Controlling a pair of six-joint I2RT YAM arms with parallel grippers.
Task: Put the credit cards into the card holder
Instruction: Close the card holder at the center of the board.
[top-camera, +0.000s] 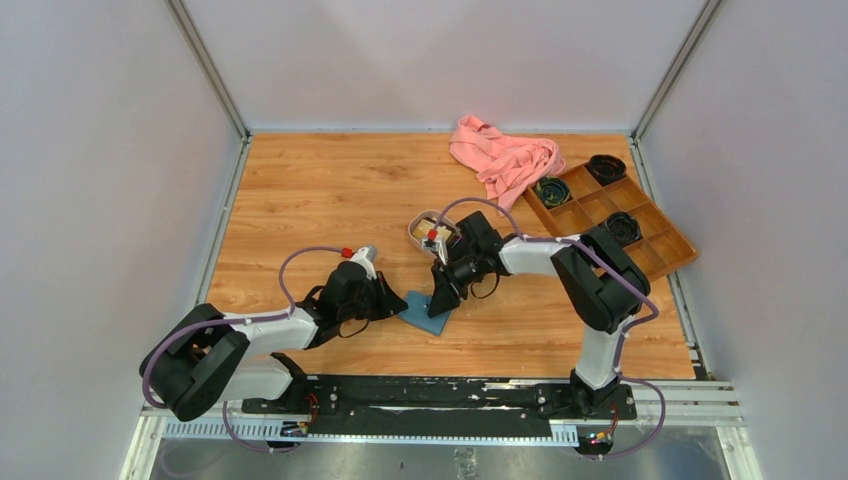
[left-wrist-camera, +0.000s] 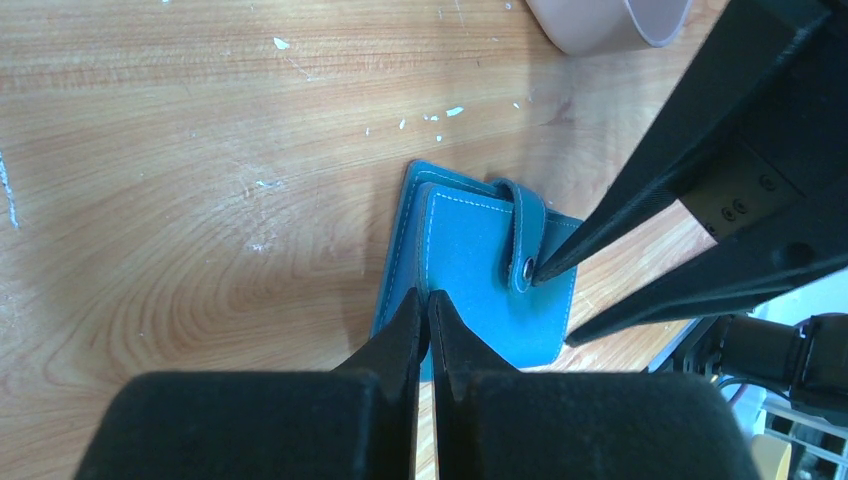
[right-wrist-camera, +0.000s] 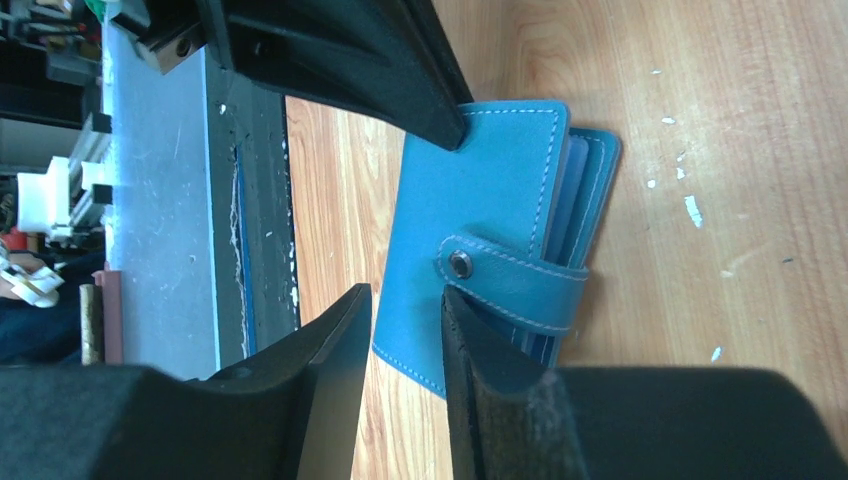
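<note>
Wood tabletop (top-camera: 300, 200) | card holder (left-wrist-camera: 470, 270) folded shut, at both grippers' tips | left gripper (left-wrist-camera: 428, 300) pinched shut on its edge, holding it | right gripper (right-wrist-camera: 407, 293) part-open, empty, beside strap | cards not made out

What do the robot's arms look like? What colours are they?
The left arm and right arm have chunky black joints with pale grey-white tubes between them. A thin purple cable loops along each arm, and a small red knob sits near each wrist. The left gripper and right gripper are all black, each with two long fingers narrowing to a tip.
</note>
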